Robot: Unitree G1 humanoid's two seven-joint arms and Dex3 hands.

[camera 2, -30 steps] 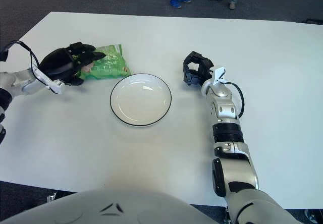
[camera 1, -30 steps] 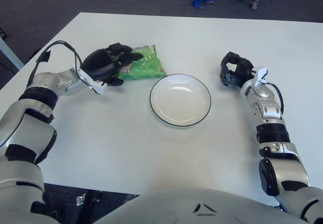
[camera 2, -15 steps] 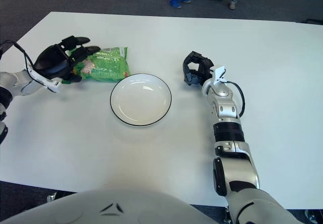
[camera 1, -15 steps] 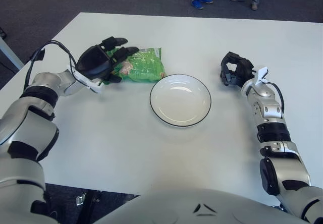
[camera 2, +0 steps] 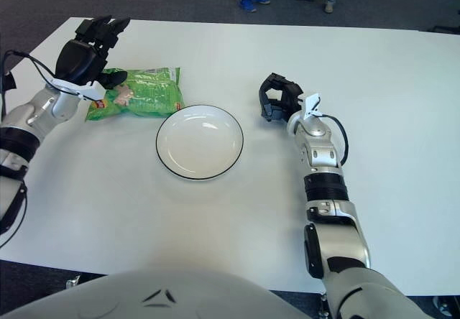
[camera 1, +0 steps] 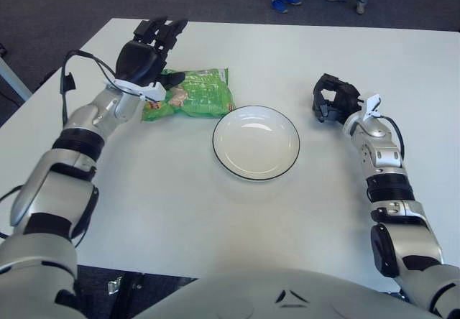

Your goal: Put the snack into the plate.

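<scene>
A green snack bag (camera 1: 192, 93) lies flat on the white table, just left of and behind a white plate with a dark rim (camera 1: 256, 142). The plate is empty. My left hand (camera 1: 147, 54) is raised above the bag's left end, fingers spread and pointing away, holding nothing; its thumb (camera 1: 169, 80) is near the bag's edge. My right hand (camera 1: 332, 98) rests on the table to the right of the plate with its fingers curled, holding nothing.
The white table (camera 1: 215, 211) extends around the plate on all sides. People's legs and shoes (camera 1: 287, 1) stand on the dark floor beyond the far edge.
My left hand has let go of the snack bag and lifted up and back with fingers spread. The bag now lies flat near the plate. The right arm has not moved.
</scene>
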